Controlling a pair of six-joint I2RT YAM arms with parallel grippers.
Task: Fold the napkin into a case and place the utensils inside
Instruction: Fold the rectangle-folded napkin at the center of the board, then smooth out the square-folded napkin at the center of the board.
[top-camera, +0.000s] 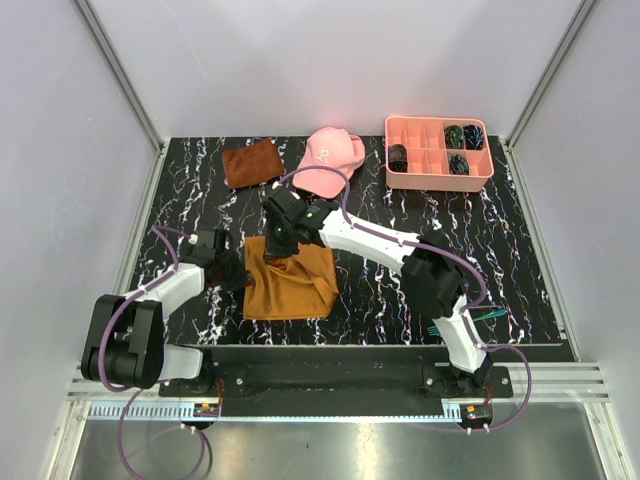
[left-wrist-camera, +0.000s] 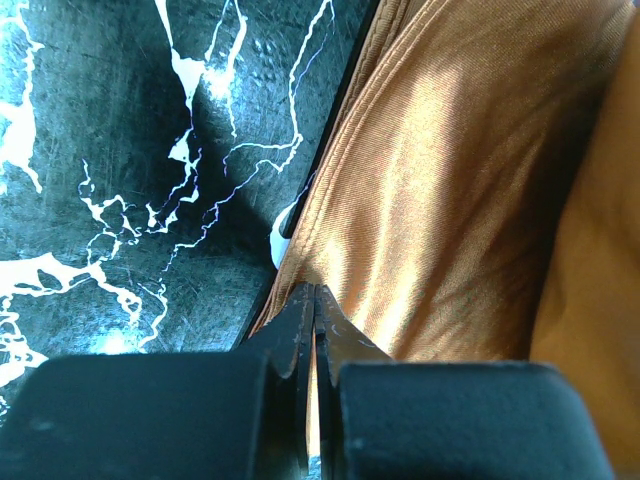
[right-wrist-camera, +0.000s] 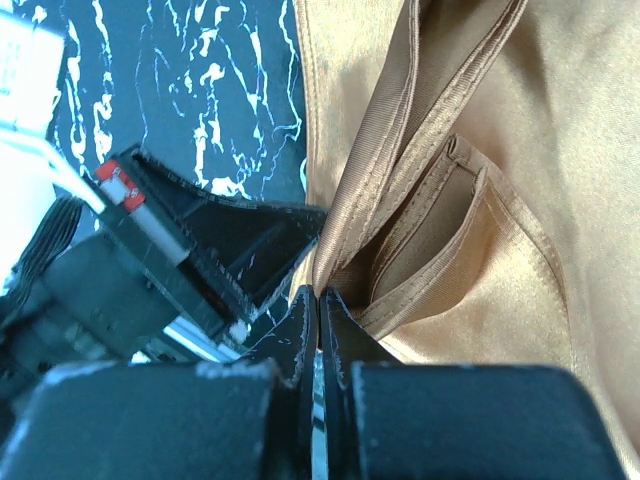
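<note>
Folding is under way but early, by my reading: the napkin (top-camera: 300, 290) lies on the near-left part of the worktop (top-camera: 380, 300) as a rumpled, roughly square sheet, one layer raised into a peak, and nothing like a narrow pouch is formed yet; the left hand (top-camera: 243, 278) is clenched on the cloth's left hem, its fingertips (left-wrist-camera: 300, 305) pinched together over the stitched border; the right hand (top-camera: 281, 250) is likewise clenched on the cloth near its far-left corner, where the right wrist view shows several hemmed layers bunched at the closed fingertips (right-wrist-camera: 303, 305); the next move, I judge, calls for opening both grippers to let go of the two pinched edges; thin greenish pieces, probably the utensils (top-camera: 492, 315), lie well apart beside the right arm's base, partly hidden by it; further out, along the far edge, sit a rust-brown cloth (top-camera: 250, 162), a pink cap (top-camera: 333, 160) and a pink compartment tray (top-camera: 440, 183) holding dark items; the worktop is black marble-patterned with white veins, enclosed by plain white walls and aluminium posts.
</note>
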